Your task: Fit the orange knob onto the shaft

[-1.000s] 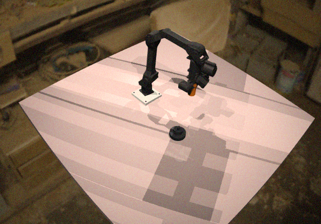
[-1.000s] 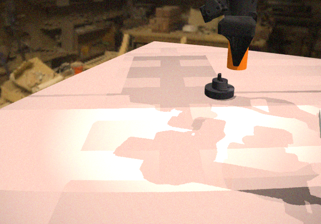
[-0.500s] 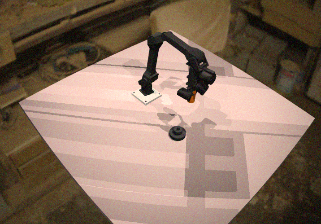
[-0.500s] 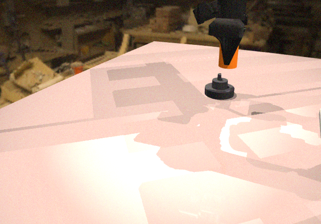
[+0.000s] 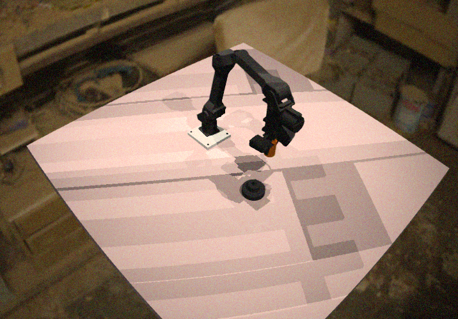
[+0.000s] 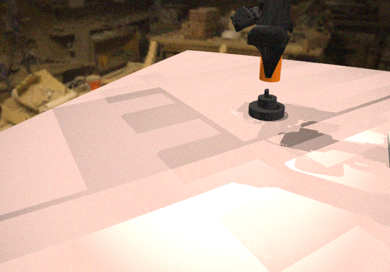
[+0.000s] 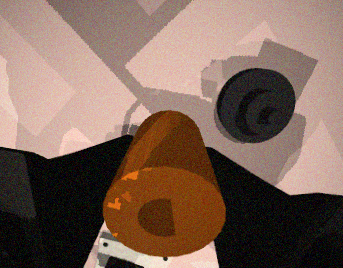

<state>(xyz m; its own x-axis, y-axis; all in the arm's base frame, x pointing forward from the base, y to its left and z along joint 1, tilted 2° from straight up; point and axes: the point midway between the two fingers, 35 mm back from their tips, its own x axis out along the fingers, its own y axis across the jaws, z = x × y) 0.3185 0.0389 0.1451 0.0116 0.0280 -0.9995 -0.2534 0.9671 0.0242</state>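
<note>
The orange knob [image 5: 270,151] [image 6: 275,75] [image 7: 165,150] is held upright in the air, its lower end free. In the wrist view its D-shaped hole faces the camera, with the flat side on the right. My gripper [image 6: 270,73] [image 7: 168,148] is shut on the knob, one finger on each side. The round black pedestal [image 5: 252,194] [image 6: 266,114] [image 7: 233,90] stands on the table with a narrower step and a thin shaft [image 6: 266,92] [image 7: 267,116] on top. The knob is above and off to one side of the shaft, not touching it. The shaft's flat side cannot be made out.
The pink table [image 5: 185,233] [image 6: 126,174] carries broad shadow patches. The arm's white base plate [image 5: 209,140] is bolted at the back left of the pedestal in the top view. A blurred workshop lies beyond the table edges.
</note>
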